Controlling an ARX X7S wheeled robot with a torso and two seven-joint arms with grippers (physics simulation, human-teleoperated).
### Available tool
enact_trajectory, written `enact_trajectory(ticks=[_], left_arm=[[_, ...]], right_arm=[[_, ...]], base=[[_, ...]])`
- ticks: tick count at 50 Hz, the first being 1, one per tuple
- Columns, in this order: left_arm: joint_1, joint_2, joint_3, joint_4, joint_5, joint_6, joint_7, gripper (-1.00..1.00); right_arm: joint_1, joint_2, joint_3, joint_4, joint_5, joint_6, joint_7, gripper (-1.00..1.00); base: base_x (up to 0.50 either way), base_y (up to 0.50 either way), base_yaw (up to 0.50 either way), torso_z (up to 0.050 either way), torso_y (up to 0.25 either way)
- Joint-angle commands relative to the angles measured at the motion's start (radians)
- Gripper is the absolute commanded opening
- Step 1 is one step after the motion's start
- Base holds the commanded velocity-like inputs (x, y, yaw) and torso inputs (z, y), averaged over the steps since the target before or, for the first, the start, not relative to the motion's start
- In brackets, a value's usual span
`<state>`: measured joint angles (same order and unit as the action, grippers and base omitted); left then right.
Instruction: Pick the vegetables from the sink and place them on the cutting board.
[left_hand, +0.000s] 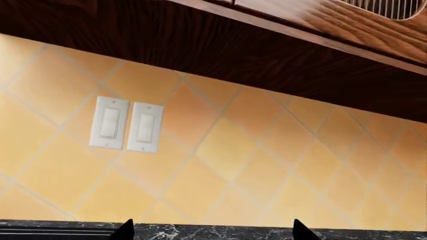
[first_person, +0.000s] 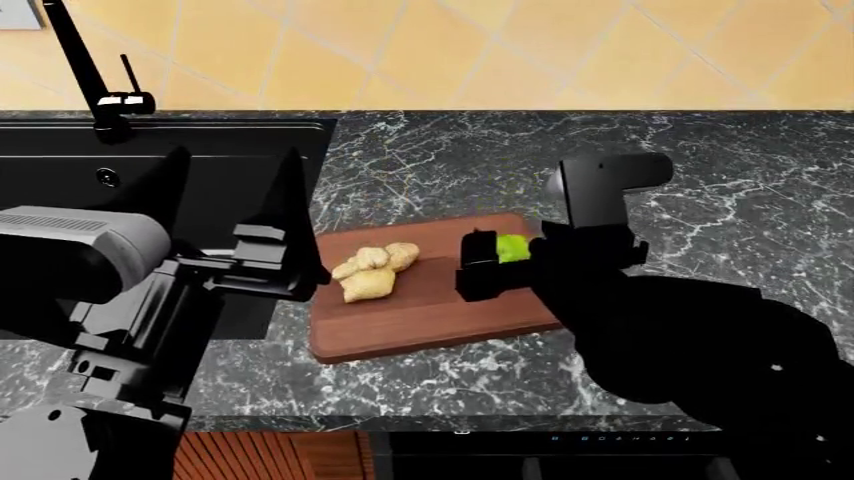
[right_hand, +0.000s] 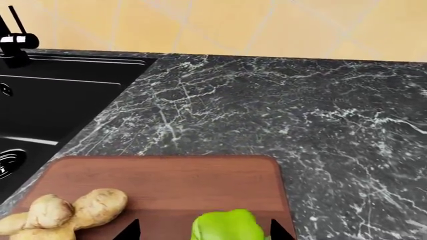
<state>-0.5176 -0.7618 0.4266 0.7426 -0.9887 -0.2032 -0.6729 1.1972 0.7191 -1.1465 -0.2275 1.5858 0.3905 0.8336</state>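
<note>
1. Both vegetables look placed; judging by this, the task is nearly done.
2. sink (first_person: 200, 170): black basin at the counter's left; no vegetables visible in it.
3. cutting board (first_person: 441, 320): ginger root (first_person: 371, 272) lies on its left half.
4. right gripper (first_person: 491, 262): open around the bell pepper (right_hand: 225, 226), low over the board's right edge; withdrawal left.
5. left gripper (left_hand: 210, 231): fingers apart, holding nothing.

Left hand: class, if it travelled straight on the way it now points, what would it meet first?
Judging by its wrist view, the left hand aims at the orange diagonal-tiled wall, right of the two white rocker switches. Nothing shows between; depth is uncertain.
</note>
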Motion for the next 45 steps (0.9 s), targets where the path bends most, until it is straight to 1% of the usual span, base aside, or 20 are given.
enact_trajectory(ticks=[1, 11, 15, 19, 26, 30, 35, 37, 45], left_arm=[[0.0, 0.0, 0.002, -0.001, -0.004, 0.0, 0.004, 1.0], [-0.003, 0.003, 0.007, -0.003, -0.002, -0.003, 0.007, 1.0], [-0.003, 0.004, 0.009, -0.004, 0.0, -0.003, 0.007, 1.0], [-0.003, 0.006, 0.012, -0.003, 0.004, -0.006, 0.005, 1.0], [-0.008, 0.012, 0.023, 0.0, 0.018, -0.015, -0.001, 1.0], [-0.012, 0.021, 0.027, -0.003, 0.043, -0.02, -0.015, 1.0], [-0.003, 0.026, 0.01, 0.005, 0.071, -0.006, -0.053, 1.0], [0.002, 0.027, 0.006, 0.011, 0.078, -0.001, -0.061, 1.0], [0.012, 0.033, 0.011, 0.052, 0.134, 0.001, -0.094, 1.0]], right_arm=[[0.031, 0.021, 0.018, -0.064, -0.021, 0.009, 0.042, 1.0], [0.069, 0.069, 0.054, -0.153, 0.002, 0.011, 0.086, 1.0], [0.089, 0.108, 0.075, -0.263, -0.019, 0.005, 0.13, 1.0], [0.081, 0.155, 0.09, -0.392, -0.092, -0.015, 0.196, 1.0], [-0.069, 0.253, 0.092, -0.604, -0.337, -0.128, 0.26, 1.0], [-0.171, 0.302, 0.079, -0.678, -0.482, -0.195, 0.282, 1.0], [-0.27, 0.347, 0.063, -0.73, -0.616, -0.264, 0.308, 1.0], [-0.308, 0.357, 0.054, -0.73, -0.658, -0.293, 0.305, 1.0], [-0.378, 0.439, 0.058, -0.757, -0.713, -0.388, 0.319, 1.0]], base=[[0.0, 0.0, 0.0, 0.0, 0.0], [0.0, 0.0, 0.0, 0.0, 0.0], [0.0, 0.0, 0.0, 0.0, 0.0], [0.0, 0.0, 0.0, 0.0, 0.0], [0.0, 0.0, 0.0, 0.0, 0.0], [0.0, 0.0, 0.0, 0.0, 0.0], [0.0, 0.0, 0.0, 0.0, 0.0], [0.0, 0.0, 0.0, 0.0, 0.0], [0.0, 0.0, 0.0, 0.0, 0.0]])
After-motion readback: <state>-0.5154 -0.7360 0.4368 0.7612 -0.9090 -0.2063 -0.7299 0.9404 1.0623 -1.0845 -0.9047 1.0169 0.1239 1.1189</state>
